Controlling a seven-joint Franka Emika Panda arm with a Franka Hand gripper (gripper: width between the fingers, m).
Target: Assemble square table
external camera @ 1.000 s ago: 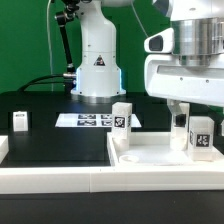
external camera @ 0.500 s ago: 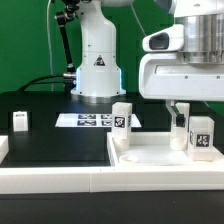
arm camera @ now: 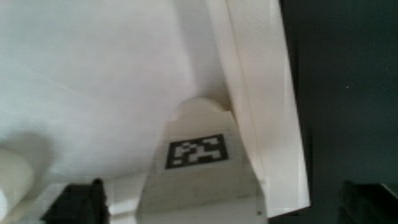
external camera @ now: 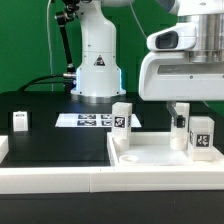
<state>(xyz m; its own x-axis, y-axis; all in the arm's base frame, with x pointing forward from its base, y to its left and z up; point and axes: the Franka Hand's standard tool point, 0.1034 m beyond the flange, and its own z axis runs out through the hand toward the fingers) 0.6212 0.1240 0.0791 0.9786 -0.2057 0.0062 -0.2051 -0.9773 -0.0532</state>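
Note:
The white square table top (external camera: 150, 157) lies at the front on the exterior view's right, and it fills the wrist view (arm camera: 89, 70). Three tagged leg pegs stand on it, one at the back corner (external camera: 121, 117), one at the right (external camera: 201, 136) and one just behind that. A fourth peg (external camera: 19, 121) stands on the black board at the left. My gripper (external camera: 188, 118) hangs open just above the right peg. In the wrist view a tagged peg (arm camera: 201, 152) lies between my spread dark fingertips (arm camera: 79, 203), untouched, with the gripper (arm camera: 222, 205) open around it.
The marker board (external camera: 88, 120) lies flat in front of the robot base (external camera: 97, 70). A long white rail (external camera: 50, 182) borders the black board's front, with a white block (external camera: 3, 148) at the far left edge.
The gripper has shifted a little toward the exterior view's right, staying over the right peg. The pegs and the table top have not moved.

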